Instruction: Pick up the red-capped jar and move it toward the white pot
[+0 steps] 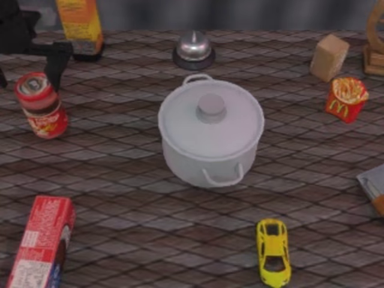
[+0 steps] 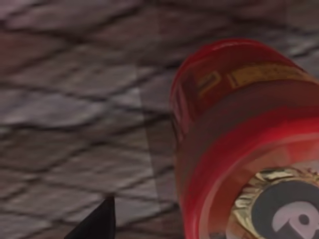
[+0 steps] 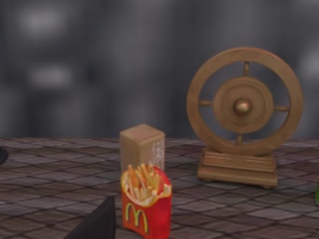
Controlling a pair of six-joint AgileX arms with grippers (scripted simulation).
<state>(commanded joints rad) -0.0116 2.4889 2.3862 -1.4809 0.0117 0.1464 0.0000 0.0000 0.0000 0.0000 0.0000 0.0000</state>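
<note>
Red-capped jar (image 1: 41, 105), upright at the desk's (image 1: 120, 198) far left, well apart from the white pot (image 1: 210, 133) at centre; your left end effector (image 1: 51, 63) sits just behind it, grip state undeterminable, so confirm the hold before carrying rightward

The left arm (image 1: 24, 36) is rendered in plain matte black, with blocky links and a squared finger (image 1: 57, 60). In each wrist view, only a dark, pointed fingertip (image 2: 97, 221) is seen.
</note>
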